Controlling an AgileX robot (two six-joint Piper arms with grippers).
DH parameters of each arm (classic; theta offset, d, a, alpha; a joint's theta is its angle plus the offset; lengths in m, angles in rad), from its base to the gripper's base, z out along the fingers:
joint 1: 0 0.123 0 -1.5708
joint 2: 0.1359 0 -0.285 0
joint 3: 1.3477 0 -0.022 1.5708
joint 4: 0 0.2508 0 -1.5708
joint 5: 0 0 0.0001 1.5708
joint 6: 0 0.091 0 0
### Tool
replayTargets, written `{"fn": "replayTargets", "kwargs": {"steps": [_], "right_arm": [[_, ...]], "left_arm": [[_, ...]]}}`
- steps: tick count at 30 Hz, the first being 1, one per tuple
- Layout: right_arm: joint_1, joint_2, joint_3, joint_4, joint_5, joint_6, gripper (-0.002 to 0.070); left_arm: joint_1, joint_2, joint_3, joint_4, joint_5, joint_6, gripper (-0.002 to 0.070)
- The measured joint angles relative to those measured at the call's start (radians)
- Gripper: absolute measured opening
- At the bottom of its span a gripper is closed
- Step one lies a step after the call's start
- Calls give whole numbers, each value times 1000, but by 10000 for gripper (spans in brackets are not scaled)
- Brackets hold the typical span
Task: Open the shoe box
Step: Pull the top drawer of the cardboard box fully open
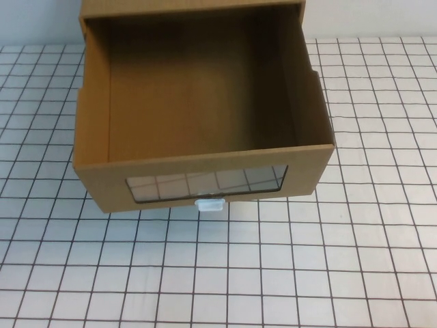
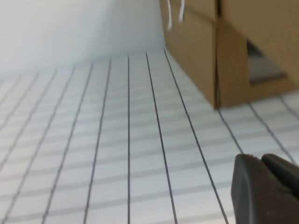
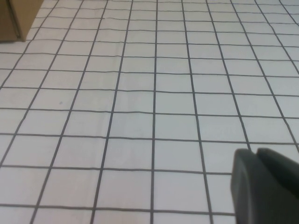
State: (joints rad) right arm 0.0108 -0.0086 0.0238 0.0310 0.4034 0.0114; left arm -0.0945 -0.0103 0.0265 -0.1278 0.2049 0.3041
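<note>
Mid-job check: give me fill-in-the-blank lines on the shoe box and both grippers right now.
The shoe box has its drawer pulled out, and the drawer holds ____.
The white pull tab sits just under the front's clear ____.
The left gripper and the right gripper hover over the gridded table, away from the box, with fingers ____.
Missing: nothing; window; shut.

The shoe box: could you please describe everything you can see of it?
The shoe box is brown cardboard, its empty drawer slid out, with a clear front window and a white pull tab. It sits on the gridded table. The left gripper and right gripper, fingers shut, hang over the table clear of it.
</note>
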Motion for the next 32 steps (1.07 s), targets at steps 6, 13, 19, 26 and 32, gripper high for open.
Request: {"fn": "replayTargets", "kwargs": {"steps": [6,13,19,26,32], "right_arm": [[0,-1,0,0,0,0,-13],[0,-1,0,0,0,0,-13],[0,-1,0,0,0,-1,-13],[0,-2,0,0,0,-1,-13],[0,-2,0,0,2,-1,-13]], "left_arm": [[7,0,0,14,158,-26,-2],[7,-1,0,16,160,-41,-2],[7,-1,0,16,160,-46,-2],[7,-1,0,16,160,-46,-2],[7,-1,0,16,161,-46,-2]]}}
